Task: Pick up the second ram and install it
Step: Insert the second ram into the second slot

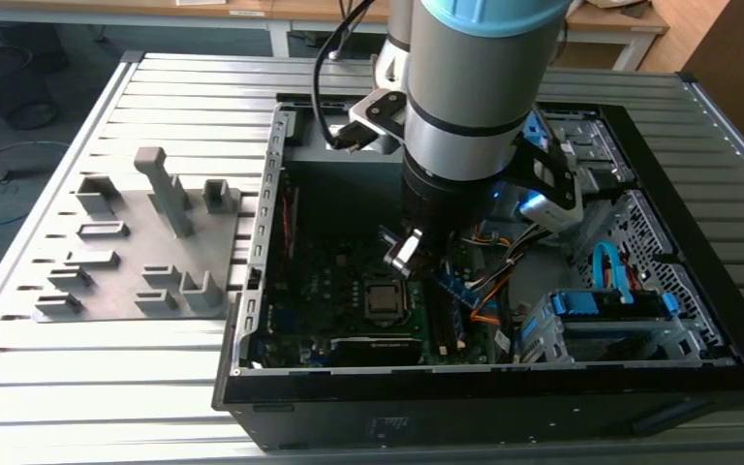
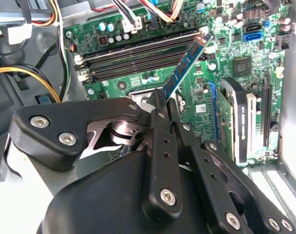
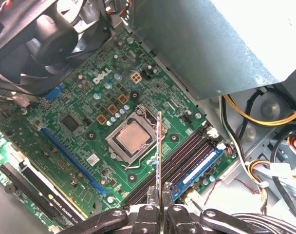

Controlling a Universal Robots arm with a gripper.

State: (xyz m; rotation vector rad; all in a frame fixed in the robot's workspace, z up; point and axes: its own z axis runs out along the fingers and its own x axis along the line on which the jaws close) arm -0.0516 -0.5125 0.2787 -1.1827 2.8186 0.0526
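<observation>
While the jaws of the gripper (image 3: pixel 160 199) are clamping it near its middle, the second ram (image 3: pixel 160 146) is hanging edge-on over the motherboard (image 3: pixel 80 112), near the one processor socket (image 3: pixel 131 139) and the memory slots (image 3: pixel 179 157), seated in none. One other stick (image 3: pixel 199 167) is sitting among those slots, farthest from the socket. The one open computer case (image 1: pixel 256 291) is lying on the bench (image 1: pixel 152 87), beside one grey fixture tray (image 1: pixel 127 252).

Open space lies between the gripped ram (image 2: pixel 183 68) and the empty slots (image 3: pixel 184 148), flanked by a seated stick (image 3: pixel 199 169), cables (image 3: pixel 250 117) and the socket (image 3: pixel 131 139).
</observation>
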